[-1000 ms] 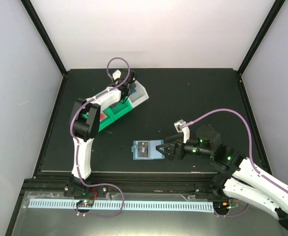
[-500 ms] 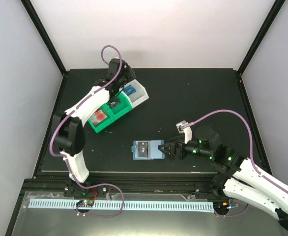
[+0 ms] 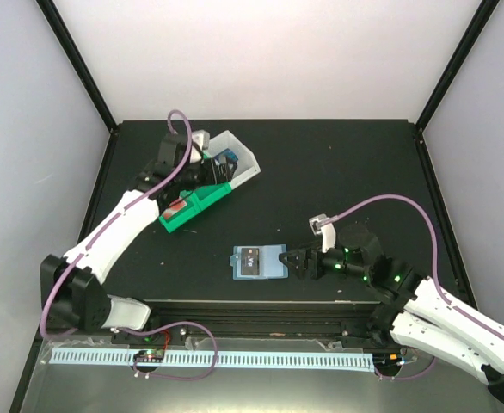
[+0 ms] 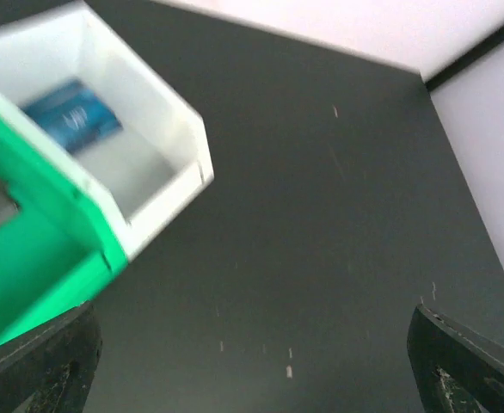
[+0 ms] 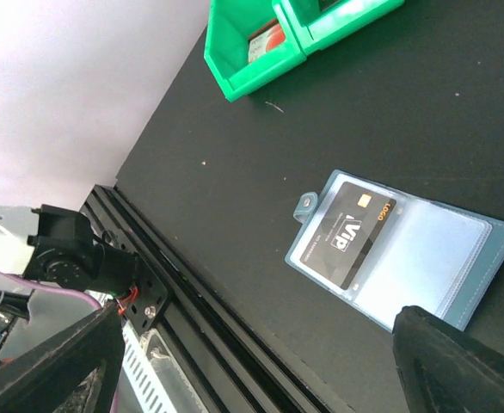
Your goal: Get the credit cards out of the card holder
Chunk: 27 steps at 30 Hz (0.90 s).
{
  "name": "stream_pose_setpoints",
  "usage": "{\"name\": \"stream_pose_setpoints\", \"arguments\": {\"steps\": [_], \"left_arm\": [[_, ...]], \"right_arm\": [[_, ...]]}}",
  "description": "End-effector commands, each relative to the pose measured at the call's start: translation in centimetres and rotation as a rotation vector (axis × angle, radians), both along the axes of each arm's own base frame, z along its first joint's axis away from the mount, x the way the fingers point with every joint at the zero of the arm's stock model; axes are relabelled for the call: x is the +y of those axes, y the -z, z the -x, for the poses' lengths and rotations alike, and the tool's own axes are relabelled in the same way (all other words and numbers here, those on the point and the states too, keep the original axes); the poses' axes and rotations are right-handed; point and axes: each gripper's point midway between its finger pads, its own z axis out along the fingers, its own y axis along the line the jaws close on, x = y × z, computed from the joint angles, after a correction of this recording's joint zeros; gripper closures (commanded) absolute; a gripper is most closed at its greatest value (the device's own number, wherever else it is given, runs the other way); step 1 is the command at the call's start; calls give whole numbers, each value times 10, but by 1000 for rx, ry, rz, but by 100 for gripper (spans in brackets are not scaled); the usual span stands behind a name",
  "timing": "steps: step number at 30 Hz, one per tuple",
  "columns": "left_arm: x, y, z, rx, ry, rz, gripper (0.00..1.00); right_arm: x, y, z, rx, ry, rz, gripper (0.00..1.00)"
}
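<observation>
Your left gripper (image 4: 252, 372) is hanging with its jaws spread wide and empty beside the white bin (image 4: 168, 176), where a blue card (image 4: 71, 120) is lying. Your right gripper (image 5: 256, 361) is likewise standing released, just beside the right edge of the open card holder (image 3: 273, 263), which is lying flat on the table (image 3: 347, 172) with a black card (image 5: 353, 232) in one panel. A red card (image 5: 269, 40) is sitting in the green bin (image 5: 239, 83).

open table (image 3: 347, 172) right of bins (image 3: 205, 200) (back left)
</observation>
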Motion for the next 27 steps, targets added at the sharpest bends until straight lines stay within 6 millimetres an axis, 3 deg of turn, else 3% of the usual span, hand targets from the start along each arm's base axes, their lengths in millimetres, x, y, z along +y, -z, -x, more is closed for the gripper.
{"name": "stream_pose_setpoints", "arguments": {"steps": [1,9,17,21,27], "left_arm": [[-11,23,55,80,193,23,1],[-13,54,123,103,323,137,3],[-20,95,170,187,431,247,15],[-23,107,180,213,434,288,23],[-32,120,186,250,432,347,25]], "right_arm": [[3,4,-7,8,38,-47,19],[16,30,-13,101,59,-73,61],[29,66,-21,183,75,-40,71],[42,77,-23,223,49,-45,74],[57,95,-33,253,42,-21,79]]}}
